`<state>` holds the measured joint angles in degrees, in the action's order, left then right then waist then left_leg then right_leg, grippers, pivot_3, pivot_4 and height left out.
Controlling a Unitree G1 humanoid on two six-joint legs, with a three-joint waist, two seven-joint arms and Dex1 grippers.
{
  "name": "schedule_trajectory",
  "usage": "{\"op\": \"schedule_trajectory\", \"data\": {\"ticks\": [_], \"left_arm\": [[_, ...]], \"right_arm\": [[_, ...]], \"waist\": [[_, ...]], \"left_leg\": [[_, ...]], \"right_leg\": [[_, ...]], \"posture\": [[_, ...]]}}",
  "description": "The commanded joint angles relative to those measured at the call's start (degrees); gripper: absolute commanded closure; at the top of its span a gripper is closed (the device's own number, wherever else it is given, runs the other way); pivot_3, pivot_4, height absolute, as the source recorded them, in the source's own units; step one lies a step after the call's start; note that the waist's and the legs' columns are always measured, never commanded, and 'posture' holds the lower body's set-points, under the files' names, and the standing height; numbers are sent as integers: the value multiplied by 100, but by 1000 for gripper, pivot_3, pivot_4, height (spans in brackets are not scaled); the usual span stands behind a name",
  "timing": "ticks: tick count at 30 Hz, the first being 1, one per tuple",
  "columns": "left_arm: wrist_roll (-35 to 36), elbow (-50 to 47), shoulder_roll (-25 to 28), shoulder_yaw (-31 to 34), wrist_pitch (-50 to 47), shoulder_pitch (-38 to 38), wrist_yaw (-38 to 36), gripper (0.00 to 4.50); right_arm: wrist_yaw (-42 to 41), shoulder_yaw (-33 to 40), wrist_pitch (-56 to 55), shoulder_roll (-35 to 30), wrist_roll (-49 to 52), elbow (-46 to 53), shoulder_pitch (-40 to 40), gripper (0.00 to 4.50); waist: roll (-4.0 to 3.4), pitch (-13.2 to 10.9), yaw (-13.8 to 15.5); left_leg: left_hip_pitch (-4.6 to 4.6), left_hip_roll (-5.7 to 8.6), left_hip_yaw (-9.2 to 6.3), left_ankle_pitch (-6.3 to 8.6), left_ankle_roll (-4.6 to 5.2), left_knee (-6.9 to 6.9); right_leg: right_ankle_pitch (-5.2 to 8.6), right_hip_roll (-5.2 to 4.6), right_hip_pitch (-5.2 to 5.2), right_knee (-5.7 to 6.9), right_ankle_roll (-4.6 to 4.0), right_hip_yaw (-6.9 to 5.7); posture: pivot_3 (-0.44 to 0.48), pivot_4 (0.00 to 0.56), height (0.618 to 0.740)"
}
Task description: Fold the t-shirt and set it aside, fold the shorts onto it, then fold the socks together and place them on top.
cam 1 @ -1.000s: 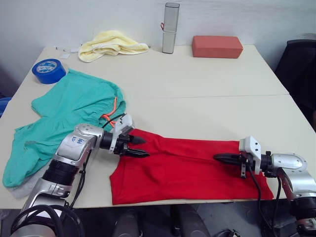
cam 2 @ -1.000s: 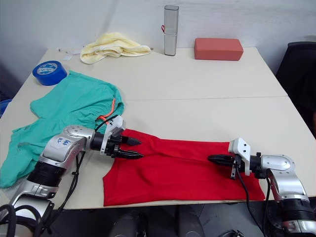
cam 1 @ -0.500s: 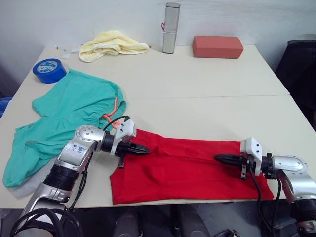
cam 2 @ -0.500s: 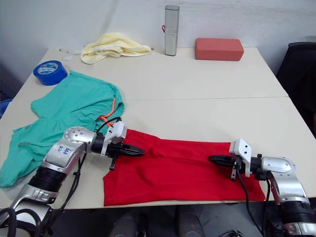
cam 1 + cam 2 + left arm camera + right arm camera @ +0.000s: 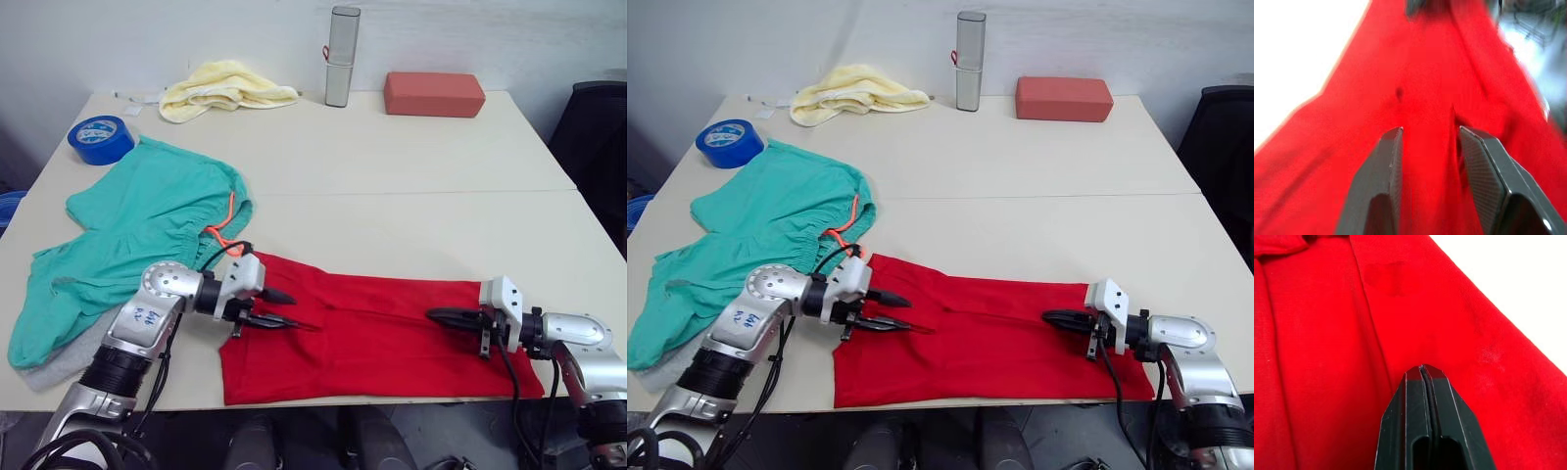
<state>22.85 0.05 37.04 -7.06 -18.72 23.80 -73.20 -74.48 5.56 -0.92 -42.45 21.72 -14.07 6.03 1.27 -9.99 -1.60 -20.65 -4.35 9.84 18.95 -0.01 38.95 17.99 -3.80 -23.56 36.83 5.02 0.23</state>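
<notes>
The t-shirt [image 5: 377, 333] lay as a long red band along the near edge of the tabletop [image 5: 411, 186], its long axis running from the robot's left to its right, so each arm had one end of it close at hand. The left gripper [image 5: 896, 313] was low over the left end, its two fingers pointing along the band toward the middle and spread moderately apart; in the left wrist view the fingers [image 5: 1382, 176] straddled a raised crease in the red cloth without having closed on it. The right gripper [image 5: 1058, 319] sat on the right end, pointing back toward the left one. In the right wrist view its fingers [image 5: 1422, 401] were pressed together tip to tip on the fabric; whether any cloth was pinched between them could not be told.

The teal shorts [image 5: 137, 225] lay spread at the left, their waistband and orange drawstring just beside the t-shirt's left end, with something grey, probably the socks [image 5: 61, 360], showing from under their near edge. Judging by this, the shirt fold was not finished, and the next fold would likely bring one end over the other along that axis.
</notes>
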Motion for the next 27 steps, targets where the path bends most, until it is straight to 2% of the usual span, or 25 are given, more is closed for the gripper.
{"op": "schedule_trajectory", "data": {"ticks": [1,4,7,12,18,22,27], "left_arm": [[756,-333,178,612,-715,67,27,2859],[749,-193,20,723,-934,264,444,3597],[37,189,-272,340,-614,491,987,4466],[-872,533,-694,-174,7,531,1688,4466],[-1299,512,-874,-217,36,395,2300,4466],[-1461,487,-756,20,-241,252,2782,4466],[-1546,316,-515,134,-561,37,2963,4466]], "right_arm": [[-214,319,493,-193,488,326,-195,4500],[-62,431,712,-161,608,437,-62,4500],[302,225,538,100,323,384,352,4500],[814,-242,163,671,-238,284,820,4500],[1301,-437,-400,948,-788,-348,1095,4500],[1266,-121,-699,661,-717,-834,1059,4500],[1027,380,-1119,118,-526,-1345,837,4500]], "waist": [[-1,-1,-4],[-5,-3,-4],[-5,-3,-8],[-5,-3,-12],[-6,-3,-5],[-6,-3,-6],[-6,-2,5]], "left_leg": [[0,-2,0,0,-1,0],[1,0,2,0,-1,3],[2,7,2,0,0,5],[3,9,7,2,-11,-1],[-45,0,14,-1,-9,13],[-41,15,20,-8,6,14],[-34,23,9,-10,13,13]], "right_leg": [[1,2,0,0,-1,1],[0,3,-1,3,0,2],[-3,7,2,3,4,2],[-2,25,-4,0,2,7],[-1,32,-46,6,2,-1],[-9,26,-44,8,15,-5],[-10,17,-28,2,18,-3]], "posture": [[0,150,740],[0,150,740],[0,150,740],[0,150,740],[0,150,740],[0,150,740],[0,150,740]]}}
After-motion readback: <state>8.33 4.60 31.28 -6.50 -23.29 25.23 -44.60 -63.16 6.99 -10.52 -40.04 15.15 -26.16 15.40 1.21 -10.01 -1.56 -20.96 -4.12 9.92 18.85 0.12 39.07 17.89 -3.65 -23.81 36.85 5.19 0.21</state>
